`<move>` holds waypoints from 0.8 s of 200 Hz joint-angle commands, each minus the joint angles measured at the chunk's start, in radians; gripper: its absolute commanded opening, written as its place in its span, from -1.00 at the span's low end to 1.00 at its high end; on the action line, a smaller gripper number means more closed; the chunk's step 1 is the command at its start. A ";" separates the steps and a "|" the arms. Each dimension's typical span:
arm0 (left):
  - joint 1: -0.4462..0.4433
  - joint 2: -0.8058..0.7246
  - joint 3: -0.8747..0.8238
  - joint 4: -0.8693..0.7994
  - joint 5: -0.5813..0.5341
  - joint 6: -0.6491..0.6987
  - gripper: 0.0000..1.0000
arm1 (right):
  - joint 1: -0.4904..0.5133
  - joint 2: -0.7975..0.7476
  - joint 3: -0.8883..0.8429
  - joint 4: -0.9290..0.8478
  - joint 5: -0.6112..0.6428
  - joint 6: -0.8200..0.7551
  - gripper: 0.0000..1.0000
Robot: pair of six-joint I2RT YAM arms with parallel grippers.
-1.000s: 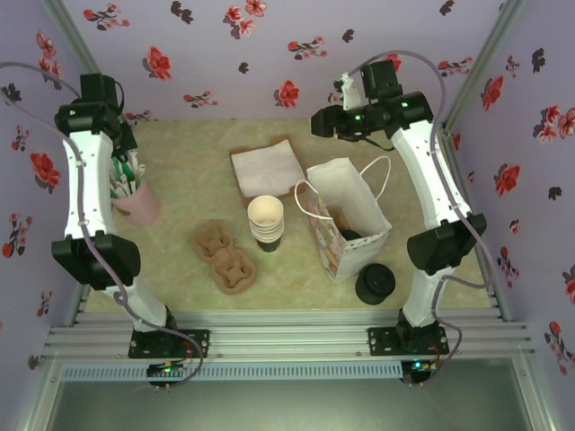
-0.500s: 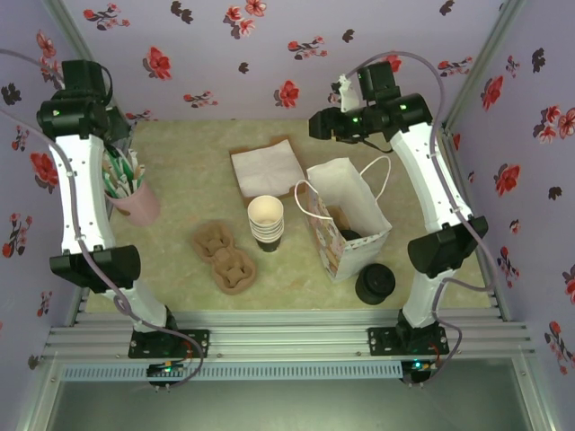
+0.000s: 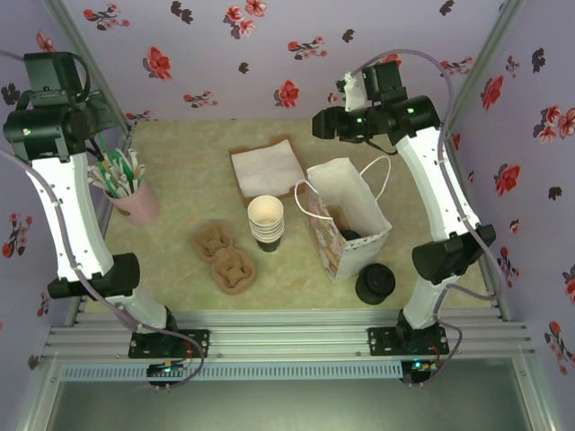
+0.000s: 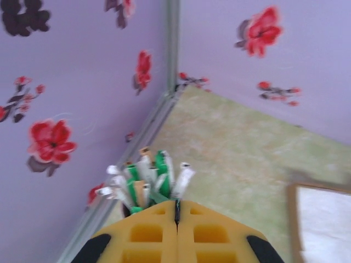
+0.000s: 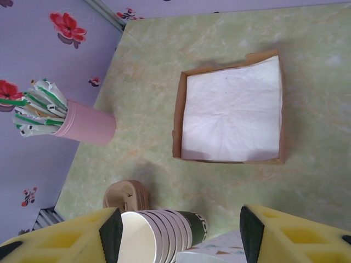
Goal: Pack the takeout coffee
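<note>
The takeout coffee [image 3: 350, 238] sits inside the open paper bag [image 3: 346, 184], black lid up. Beyond the bag the right gripper [image 5: 181, 230] hangs empty, jaws apart, well clear of the coffee. At far left, the left gripper [image 4: 176, 211] is pressed together near the pink cup [image 3: 139, 205].

The white left arm [image 3: 65, 206] is rising and swinging out to the left, carrying the left gripper [image 4: 176, 205] higher over the pink round cup of green-and-white wrapped sticks [image 3: 135, 199]. Its black elbow joint [image 3: 94, 274] is sliding toward the near edge. The white right arm [image 3: 429, 171] is drifting slightly rightward, its elbow [image 3: 449, 256] dropping a little.
</note>
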 commanded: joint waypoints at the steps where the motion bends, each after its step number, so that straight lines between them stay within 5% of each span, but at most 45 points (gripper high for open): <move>1: -0.022 -0.054 0.030 0.027 0.205 -0.047 -1.00 | 0.005 -0.053 -0.018 0.013 0.062 0.031 0.21; 87: -0.195 -0.167 -0.085 0.260 0.660 -0.163 -1.00 | -0.003 -0.228 -0.140 0.046 0.210 0.081 0.23; 160: -0.450 -0.185 -0.164 0.432 0.821 -0.255 -1.00 | -0.112 -0.400 -0.318 0.050 0.294 0.159 0.26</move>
